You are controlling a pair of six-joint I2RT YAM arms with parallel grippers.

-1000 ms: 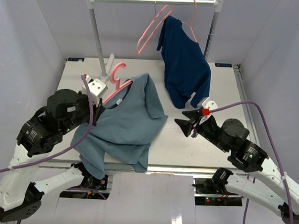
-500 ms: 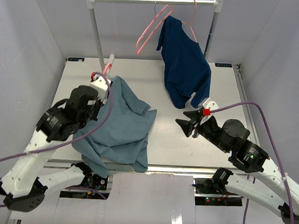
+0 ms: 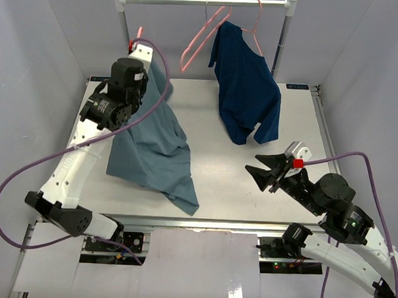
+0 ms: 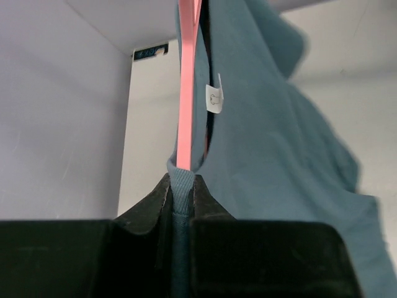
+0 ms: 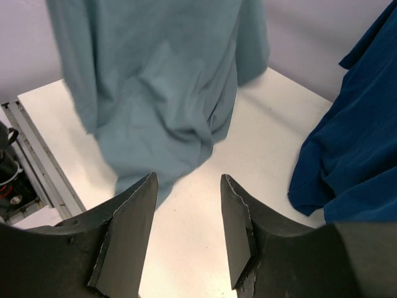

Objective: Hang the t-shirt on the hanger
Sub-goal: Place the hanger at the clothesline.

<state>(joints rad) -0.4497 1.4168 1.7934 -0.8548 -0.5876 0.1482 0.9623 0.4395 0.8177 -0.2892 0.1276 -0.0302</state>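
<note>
My left gripper point(image 4: 183, 195) is clamped on the collar of the t-shirt point(image 3: 150, 143), where the hanger point(image 4: 188, 93) runs into the fabric. It is raised above the far-left corner of the table point(image 3: 250, 191). The t-shirt hangs down, its hem reaching toward the near edge. My right gripper point(image 5: 186, 230) hovers over the near-right area, fingers apart, holding nothing.

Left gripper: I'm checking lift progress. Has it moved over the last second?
Yes: the left gripper went from mid-table to beside the rack's left post, lifting the t-shirt.
</note>
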